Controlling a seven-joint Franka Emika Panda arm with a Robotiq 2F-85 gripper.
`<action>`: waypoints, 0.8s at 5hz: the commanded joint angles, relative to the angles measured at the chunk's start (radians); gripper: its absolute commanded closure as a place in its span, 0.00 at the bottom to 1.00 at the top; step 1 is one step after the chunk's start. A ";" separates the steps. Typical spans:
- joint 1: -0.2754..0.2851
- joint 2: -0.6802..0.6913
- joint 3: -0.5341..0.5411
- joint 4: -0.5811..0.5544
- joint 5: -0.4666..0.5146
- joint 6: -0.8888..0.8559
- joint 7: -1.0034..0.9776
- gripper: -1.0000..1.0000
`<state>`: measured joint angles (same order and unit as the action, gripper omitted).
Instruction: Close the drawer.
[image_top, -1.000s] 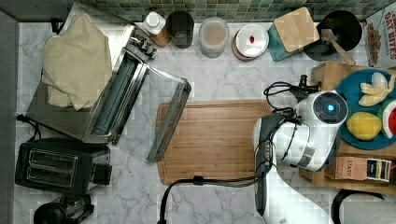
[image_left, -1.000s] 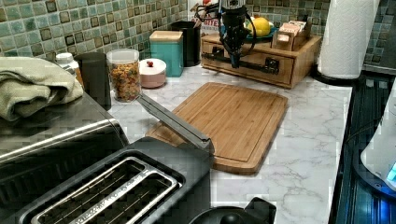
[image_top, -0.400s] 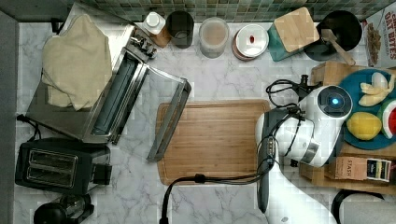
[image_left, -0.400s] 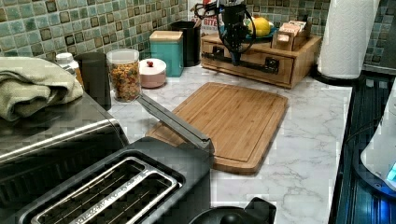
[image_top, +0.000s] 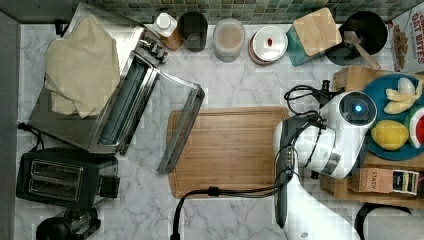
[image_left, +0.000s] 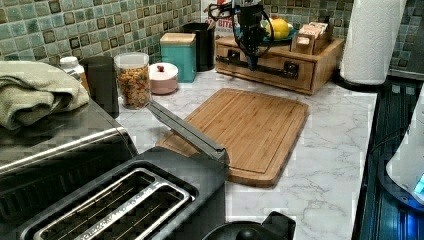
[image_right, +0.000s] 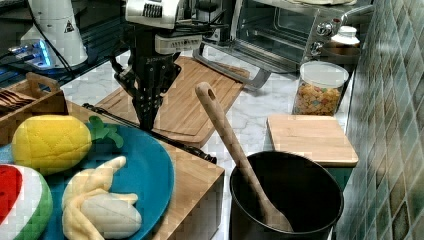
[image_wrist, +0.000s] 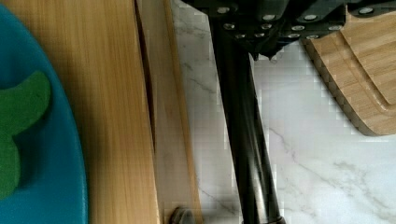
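Note:
The drawer (image_left: 274, 59) sits in the light wooden stand (image_top: 350, 76), its front bearing a long black bar handle (image_left: 260, 70). In the wrist view only a thin dark slit separates the drawer's front edge (image_wrist: 172, 140) from the stand's top, and the handle (image_wrist: 245, 140) runs just outside it. My gripper (image_left: 252, 62) points straight down at the handle, fingers drawn together to a point. In the right view the gripper (image_right: 148, 121) touches down at the bar (image_right: 186, 145) on the stand's front edge.
A bamboo cutting board (image_top: 230, 150) lies just in front of the stand. A blue plate (image_right: 145, 170) of toy fruit rests on the stand's top. A toaster oven's open door (image_top: 182, 127) overlaps the board's far end. A black pot (image_right: 285, 195) holds a wooden spoon.
The arm has barely moved, with the gripper staying at the drawer's handle.

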<state>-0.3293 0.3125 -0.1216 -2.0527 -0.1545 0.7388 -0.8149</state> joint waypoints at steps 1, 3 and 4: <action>-0.085 -0.033 -0.098 0.136 -0.041 0.001 -0.072 1.00; -0.080 -0.033 -0.103 0.136 -0.039 0.001 -0.073 1.00; -0.081 -0.033 -0.102 0.136 -0.039 0.001 -0.073 1.00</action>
<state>-0.3181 0.3132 -0.1323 -2.0508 -0.1549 0.7354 -0.8149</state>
